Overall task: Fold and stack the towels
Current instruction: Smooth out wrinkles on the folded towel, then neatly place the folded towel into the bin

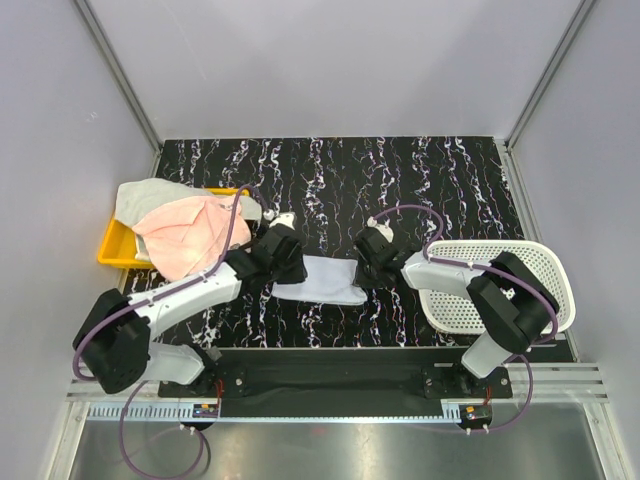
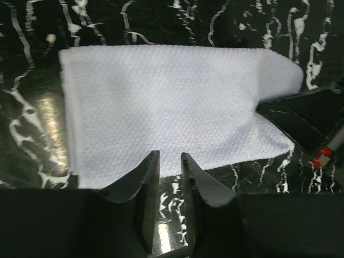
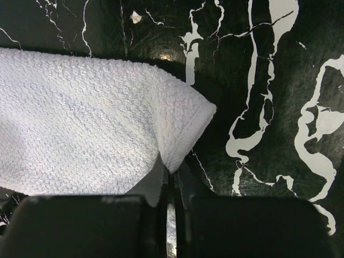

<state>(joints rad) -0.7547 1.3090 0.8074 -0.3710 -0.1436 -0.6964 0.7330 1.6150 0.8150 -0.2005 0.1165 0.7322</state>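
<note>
— So, the jaws first?
— Right gripper is clenched on a hemmed corner of the whitish textured cloth towel. Left gripper has its fingers slightly parted at the towel's edge, gripping nothing.
— Where's that towel?
— Lying on the black white-veined table between the arms, apparently folded into a strip.
— Progress?
— Early, I'd judge. A pale pink cloth towel and a greyish-white cloth towel lie crumpled over the yellow plastic tray, unfolded. No stack shows anywhere.
</note>
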